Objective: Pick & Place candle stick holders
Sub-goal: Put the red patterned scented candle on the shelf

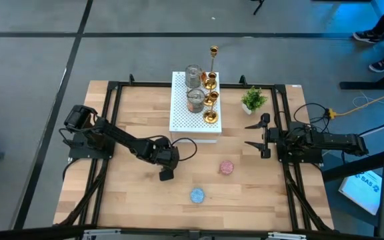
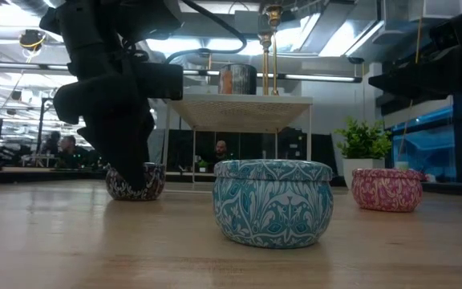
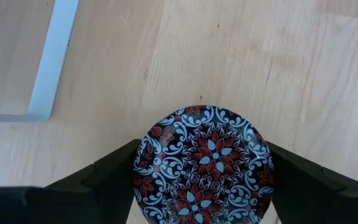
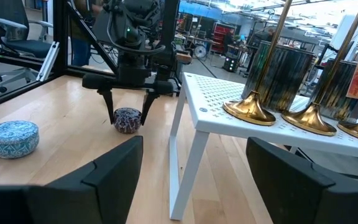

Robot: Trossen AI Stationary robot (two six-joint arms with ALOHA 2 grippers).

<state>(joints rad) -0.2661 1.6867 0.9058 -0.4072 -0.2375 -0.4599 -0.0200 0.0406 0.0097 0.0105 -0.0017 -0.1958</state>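
1. One small dark round tin with a red-and-white floral lid (image 3: 204, 165) sits on the wooden surface (image 1: 139, 200) near the white perforated box (image 1: 195, 113), between the left gripper (image 3: 201, 180)'s spread fingers (image 3: 104, 180).
2. Probably light, rigid, slick-walled: grip the side wall low.
3. The right gripper (image 4: 194, 168) waits beside the box, fingers apart.

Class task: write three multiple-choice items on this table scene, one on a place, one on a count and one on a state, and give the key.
1. Where is the dark patterned tin?
A. On the table under the left tool
B. On the white stand
C. Beside the green plant

2. How many round patterned tins stand on the table top?
A. Two
B. Three
C. Five

3. In what state is the right tool?
A. Shut on a gold holder
B. Shut on a silvery cup
C. Open and empty

Key:
1. A: the left wrist view looks straight down on it.
2. B: the dark one, the blue tin and the pink tin.
3. C: its fingers are spread with nothing between them.
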